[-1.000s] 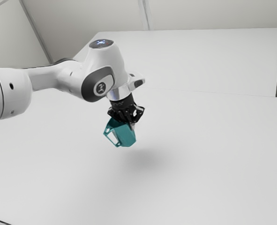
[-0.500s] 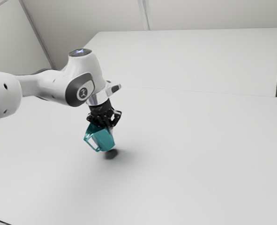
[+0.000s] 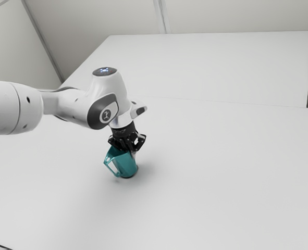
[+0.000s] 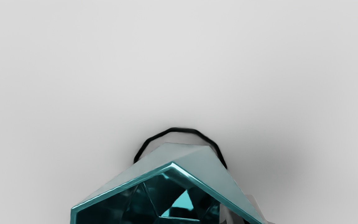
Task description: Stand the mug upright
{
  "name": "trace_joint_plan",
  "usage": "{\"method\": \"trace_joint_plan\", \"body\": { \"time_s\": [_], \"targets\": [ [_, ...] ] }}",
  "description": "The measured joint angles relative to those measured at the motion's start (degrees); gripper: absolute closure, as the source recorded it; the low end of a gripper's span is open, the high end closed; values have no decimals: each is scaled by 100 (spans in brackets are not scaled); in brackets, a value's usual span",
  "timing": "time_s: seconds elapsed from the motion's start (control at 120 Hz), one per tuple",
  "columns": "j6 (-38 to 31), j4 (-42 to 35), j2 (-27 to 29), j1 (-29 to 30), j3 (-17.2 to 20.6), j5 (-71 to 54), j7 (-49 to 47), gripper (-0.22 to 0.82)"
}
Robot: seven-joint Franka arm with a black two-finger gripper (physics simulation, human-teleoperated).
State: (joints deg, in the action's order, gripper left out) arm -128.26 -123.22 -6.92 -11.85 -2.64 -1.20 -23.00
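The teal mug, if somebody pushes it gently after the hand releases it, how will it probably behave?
The teal mug would probably keep its shape, as its faceted walls look rigid. It may turn unevenly, because the handle sticks out from one side. The glossy rim suggests that it could be slippery.

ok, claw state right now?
Claw: closed, holding the mug by its wall, one finger inside and the other outside.
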Motion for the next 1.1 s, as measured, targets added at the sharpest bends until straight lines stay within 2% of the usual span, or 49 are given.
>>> {"method": "trace_joint_plan", "body": {
  "time_s": [0.067, 0.267, 0.35, 0.45, 0.7, 1.1],
  "targets": [
    [-31, -1, -19, -3, 1, 8, 4, 79],
    [42, 6, 171, -17, 44, 75, 37, 35],
    [142, 7, 370, -12, 44, 82, 45, 24],
    [299, 14, 608, -8, 44, 81, 53, 15],
    [808, 437, 861, 0, 44, 22, 100, 5],
    [1840, 1768, 849, -80, -111, -391, 531, 1]
  ]
}}
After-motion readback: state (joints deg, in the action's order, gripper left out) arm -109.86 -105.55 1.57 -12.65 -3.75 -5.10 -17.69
